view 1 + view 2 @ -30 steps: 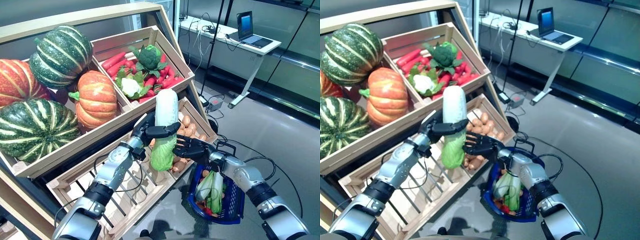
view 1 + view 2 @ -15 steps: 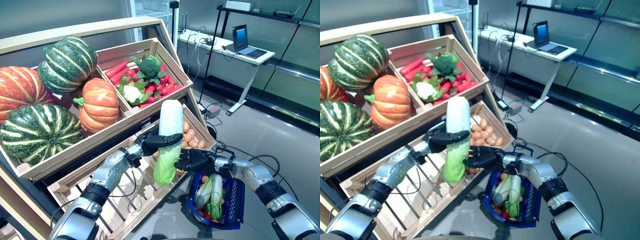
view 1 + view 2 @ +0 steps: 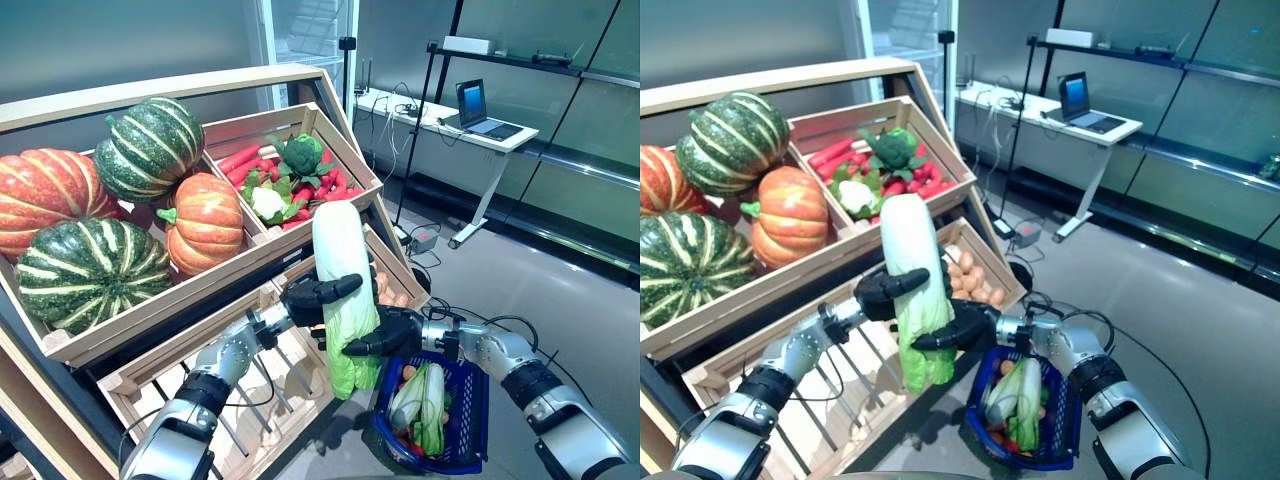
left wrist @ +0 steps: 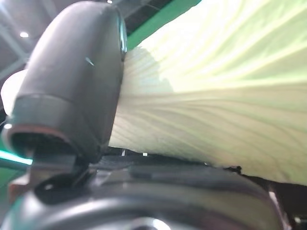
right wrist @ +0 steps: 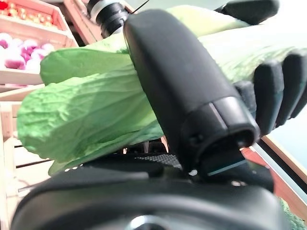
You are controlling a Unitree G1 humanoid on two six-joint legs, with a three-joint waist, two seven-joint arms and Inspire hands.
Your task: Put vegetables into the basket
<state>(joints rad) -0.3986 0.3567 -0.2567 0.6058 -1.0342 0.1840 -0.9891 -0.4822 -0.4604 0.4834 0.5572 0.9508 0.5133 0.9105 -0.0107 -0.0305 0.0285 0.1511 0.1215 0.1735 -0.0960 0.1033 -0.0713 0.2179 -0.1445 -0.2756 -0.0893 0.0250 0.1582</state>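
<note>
A long napa cabbage (image 3: 340, 250), white at the top and green and leafy at the bottom, hangs upright in front of the stand's lower crate. My left hand (image 3: 310, 297) is curled round its middle from the stand side. My right hand (image 3: 390, 335) is open against its lower half from the basket side. In the left wrist view my thumb (image 4: 72, 86) presses on the pale leaf (image 4: 216, 96). In the right wrist view my thumb (image 5: 177, 81) lies over the green leaves (image 5: 86, 110). The blue basket (image 3: 472, 410) stands on the floor just right of the cabbage's tip. It holds a green-and-white leafy vegetable (image 3: 425, 395) and small red and orange pieces.
A slanted wooden stand (image 3: 300, 225) with crates takes up the left and the middle. Its slatted lower crate (image 3: 250, 400) is right behind my left arm. A white desk with a laptop (image 3: 470, 110) stands at the back right, with cables on the grey floor before it.
My right hand now lies open against the cabbage's lower half. Both hands have carried it higher and to the right, closer to the basket. The camera has shifted as well.
</note>
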